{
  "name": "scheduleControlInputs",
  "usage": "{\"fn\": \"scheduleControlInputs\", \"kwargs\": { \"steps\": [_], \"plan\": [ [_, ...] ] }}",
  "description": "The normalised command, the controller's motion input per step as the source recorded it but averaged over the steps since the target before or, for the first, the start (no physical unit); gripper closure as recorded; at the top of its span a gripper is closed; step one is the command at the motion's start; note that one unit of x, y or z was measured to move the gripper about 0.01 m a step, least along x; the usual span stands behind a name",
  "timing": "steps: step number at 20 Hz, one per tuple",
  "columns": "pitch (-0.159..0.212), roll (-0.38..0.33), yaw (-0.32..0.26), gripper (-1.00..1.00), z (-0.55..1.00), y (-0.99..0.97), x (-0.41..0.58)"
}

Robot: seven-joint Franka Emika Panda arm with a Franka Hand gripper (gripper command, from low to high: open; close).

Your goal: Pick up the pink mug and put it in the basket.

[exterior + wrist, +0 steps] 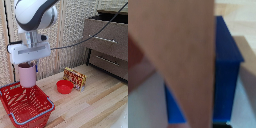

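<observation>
even, soft daylight in the exterior view, low in resolution and slightly grainy, with faint shadows on the surface (95, 102). the wrist view is heavily blurred, close-up shapes out of focus.

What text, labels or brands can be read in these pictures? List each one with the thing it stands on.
None can be read.
Red and yellow box: printed patterning on its face, too small and blurred to make out any words.
Pink mug, basket, red bowl, dresser: no lettering shows.
Wrist view: only blurred pink and blue surfaces, no text.
</observation>
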Motion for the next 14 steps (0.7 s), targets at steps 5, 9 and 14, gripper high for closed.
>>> {"fn": "scheduleControlInputs", "kwargs": {
  "steps": [5, 9, 14],
  "plan": [
    [0.000, 0.009, 0.039, 1.00, -0.38, 0.36, 0.080],
    [0.000, -0.026, 0.044, 1.00, -0.44, 0.37, 0.046],
    [0.000, -0.150, 0.064, 1.00, -0.37, 0.25, 0.033]
  ]
}}
